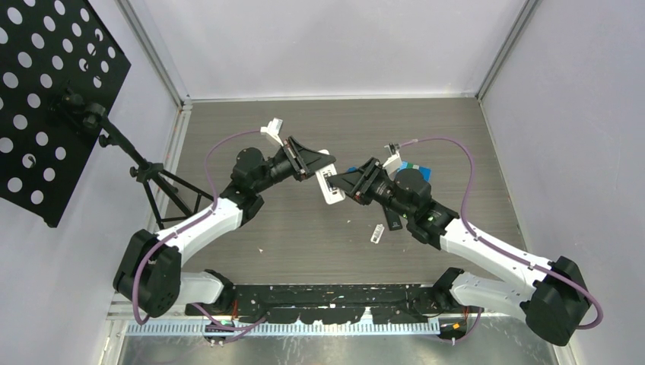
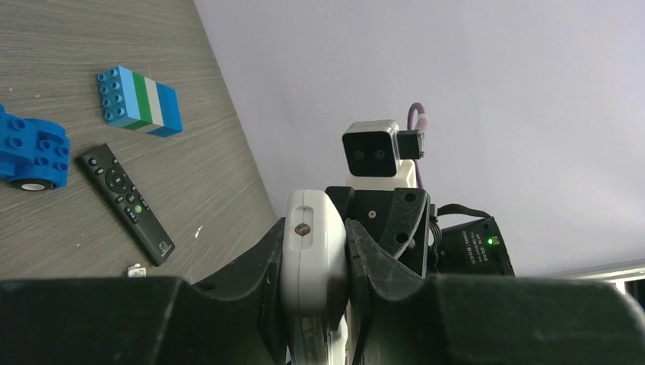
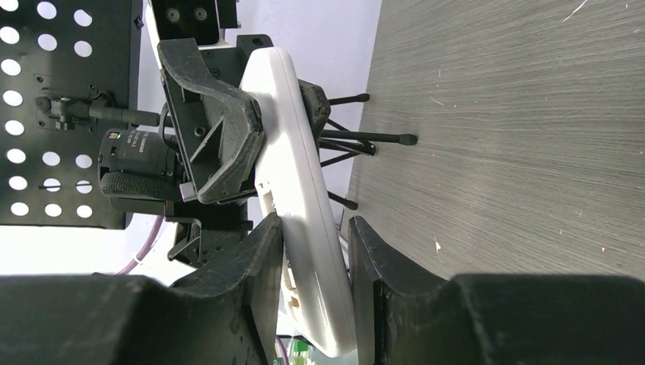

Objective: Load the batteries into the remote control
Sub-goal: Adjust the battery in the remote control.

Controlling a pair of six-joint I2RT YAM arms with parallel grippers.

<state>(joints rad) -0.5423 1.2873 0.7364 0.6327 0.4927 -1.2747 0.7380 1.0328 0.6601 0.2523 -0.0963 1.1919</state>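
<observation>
Left wrist: remote (image 2: 308,266) (white) in gripper (image 2: 316,232)

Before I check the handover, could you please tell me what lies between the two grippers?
The white remote bridges them: the left gripper clamps one end, the right gripper straddles the other, as the right wrist view shows.
</observation>
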